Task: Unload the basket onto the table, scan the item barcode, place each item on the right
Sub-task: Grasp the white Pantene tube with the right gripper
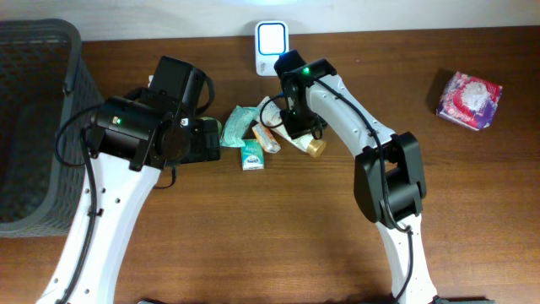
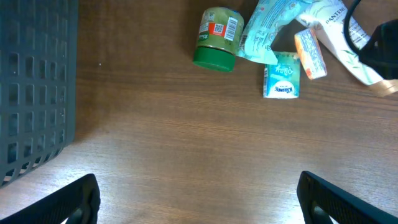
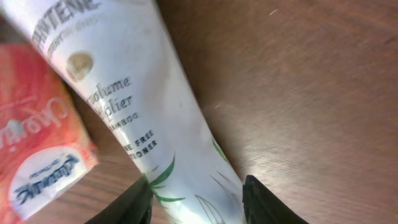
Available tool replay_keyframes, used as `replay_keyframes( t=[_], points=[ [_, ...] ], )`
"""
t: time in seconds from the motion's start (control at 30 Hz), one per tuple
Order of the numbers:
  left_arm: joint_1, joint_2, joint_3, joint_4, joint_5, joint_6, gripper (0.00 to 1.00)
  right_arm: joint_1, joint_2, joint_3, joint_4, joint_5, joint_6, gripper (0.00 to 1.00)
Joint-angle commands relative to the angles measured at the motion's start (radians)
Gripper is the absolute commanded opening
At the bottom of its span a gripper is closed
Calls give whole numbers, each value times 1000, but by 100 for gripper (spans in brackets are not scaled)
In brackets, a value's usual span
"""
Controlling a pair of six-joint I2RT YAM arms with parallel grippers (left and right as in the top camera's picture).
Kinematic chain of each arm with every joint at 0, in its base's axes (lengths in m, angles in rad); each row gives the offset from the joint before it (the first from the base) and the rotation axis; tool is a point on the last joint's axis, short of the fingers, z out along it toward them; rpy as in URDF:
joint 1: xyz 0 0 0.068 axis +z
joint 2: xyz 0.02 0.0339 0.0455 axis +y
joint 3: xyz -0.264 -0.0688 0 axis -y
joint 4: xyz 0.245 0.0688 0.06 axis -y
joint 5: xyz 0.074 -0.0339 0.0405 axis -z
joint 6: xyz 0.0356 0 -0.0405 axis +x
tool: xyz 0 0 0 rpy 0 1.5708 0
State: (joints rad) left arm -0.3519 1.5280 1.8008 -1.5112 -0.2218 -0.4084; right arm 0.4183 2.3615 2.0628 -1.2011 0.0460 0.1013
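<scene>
A: Wood table [image 1: 278,236], Pantene tube [image 3: 143,93] lying mid. Step?
B: Pickup. R gripper [image 3: 199,202] straddling it, grip unclear; L gripper [image 2: 199,202] hanging wide, empty.
A: Next?
B: Needing firm pinch, lift, barcode facing scanner [image 1: 271,46].

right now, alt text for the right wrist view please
A white Pantene tube lies diagonally on a wood table, with the pincer astride it at the bottom edge; whether it grips is unclear. An orange pack sits at left.
</scene>
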Motion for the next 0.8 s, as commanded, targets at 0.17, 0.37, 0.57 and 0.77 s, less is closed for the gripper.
replay_keyframes(
  t=[0.17,0.37,0.57,0.77],
  points=[
    [3,-2,-1,-1,-10,2,99,-5,21,14,91,-134,-303,57],
    [2,-3,-1,-1,-11,2,99,-7,66,13,81,-92,-354,40],
    [2,-3,-1,-1,-11,2,99,-7,14,45,72,-90,-171,4],
    [2,-3,-1,-1,-10,2,99,-7,-60,306,31,-90,-171,4]
  ],
)
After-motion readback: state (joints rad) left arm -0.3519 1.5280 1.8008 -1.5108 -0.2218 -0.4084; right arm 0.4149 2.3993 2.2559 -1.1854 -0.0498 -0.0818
